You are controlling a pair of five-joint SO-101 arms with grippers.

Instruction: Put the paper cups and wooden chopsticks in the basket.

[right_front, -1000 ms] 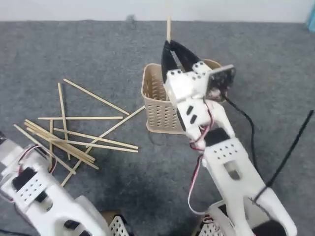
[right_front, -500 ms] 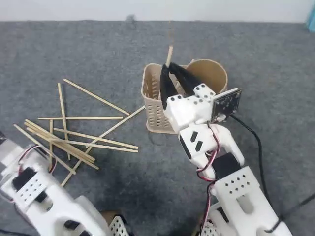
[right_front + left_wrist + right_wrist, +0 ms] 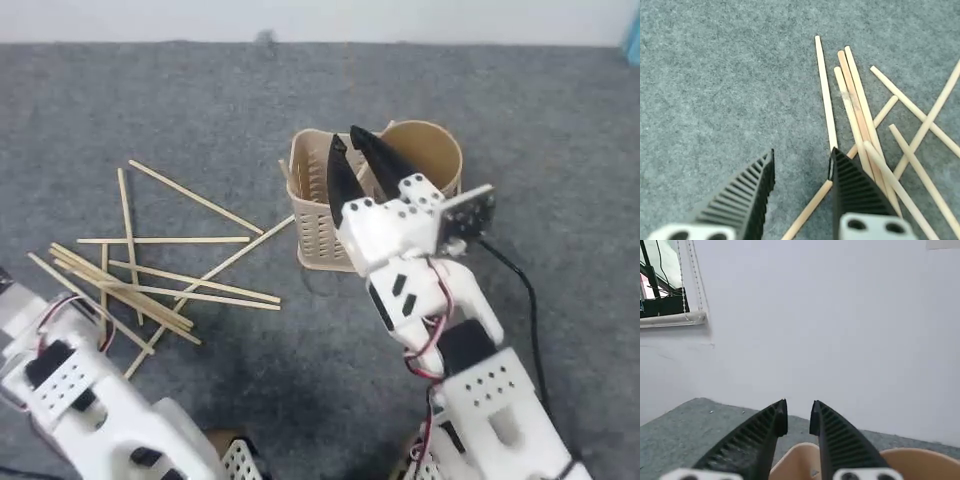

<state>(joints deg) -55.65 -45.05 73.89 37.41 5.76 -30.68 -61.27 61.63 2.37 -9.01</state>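
A tan slatted basket point(image 3: 318, 235) stands mid-table with a brown paper cup point(image 3: 428, 150) in its right side. My right gripper point(image 3: 345, 136) hangs over the basket, slightly open with nothing between its fingers; the right wrist view has the gripper point(image 3: 798, 410) above the basket rim point(image 3: 800, 460) and the cup point(image 3: 920, 462). A chopstick end point(image 3: 286, 172) pokes over the basket's left rim. Several wooden chopsticks point(image 3: 150, 280) lie scattered on the carpet to the left. My left gripper point(image 3: 802, 152) stands open just above the carpet, one finger over the chopsticks point(image 3: 855, 105).
Grey carpet covers the table. The left arm's white body point(image 3: 70, 390) sits at the front left corner. A black cable point(image 3: 530, 300) trails along the right arm. A white wall runs behind the table's far edge.
The upright chopstick that my right gripper held above the basket has dropped down into it. The gripper has let go and moved a little at the same height. The left arm kept still.
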